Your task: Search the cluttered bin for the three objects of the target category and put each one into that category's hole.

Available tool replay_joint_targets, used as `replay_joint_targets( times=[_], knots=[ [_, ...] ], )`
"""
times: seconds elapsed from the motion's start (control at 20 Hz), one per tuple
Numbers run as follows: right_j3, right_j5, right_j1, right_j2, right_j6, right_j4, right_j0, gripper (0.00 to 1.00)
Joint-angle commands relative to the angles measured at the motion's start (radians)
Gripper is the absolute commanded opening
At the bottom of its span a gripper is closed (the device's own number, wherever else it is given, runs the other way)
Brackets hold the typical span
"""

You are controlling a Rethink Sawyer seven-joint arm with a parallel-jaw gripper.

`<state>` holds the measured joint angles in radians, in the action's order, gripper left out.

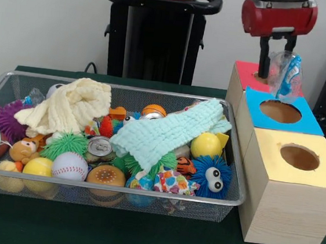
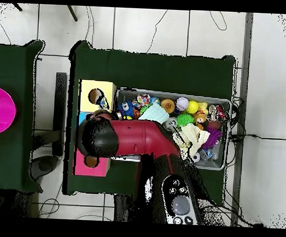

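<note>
The wire mesh bin [image 1: 143, 202] is full of toys, balls, cans and two cloths; it also shows in the overhead view [image 2: 170, 93]. My gripper [image 1: 275, 67] hangs over the row of boxes at the right. It is shut on a crumpled clear and blue plastic wrapper [image 1: 287, 74], held just above the red-topped box [image 1: 245, 72]. One finger hides most of that box's hole. In the overhead view the arm [image 2: 132, 139] covers the gripper, and the red box's hole [image 2: 91, 162] shows beside it.
A blue-topped box [image 1: 279, 125] and a yellow-topped box [image 1: 298, 171], each with a round hole, stand in front of the red one. A cream cloth [image 1: 71, 109] and a mint cloth [image 1: 170, 134] lie on the toys. The pedestal [image 1: 157, 34] stands behind. A pink disc [image 2: 1, 110] lies on a side table.
</note>
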<state>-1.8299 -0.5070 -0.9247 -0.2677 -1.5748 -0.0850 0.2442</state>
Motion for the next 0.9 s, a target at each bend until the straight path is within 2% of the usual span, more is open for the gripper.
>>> replay_joint_targets(
  times=[0.05, 0.4, 0.65, 0.9],
  knots=[
    [-0.024, -0.141, 0.041, 0.143, -0.307, 0.028, -0.075, 0.00],
    [0.041, -0.170, 0.133, 0.287, -0.352, -0.003, -0.181, 0.00],
    [0.110, -0.258, 0.216, 0.390, -0.438, 0.008, -0.269, 0.00],
    [0.139, -0.264, 0.299, 0.407, -0.487, 0.047, -0.306, 0.00]
  ],
)
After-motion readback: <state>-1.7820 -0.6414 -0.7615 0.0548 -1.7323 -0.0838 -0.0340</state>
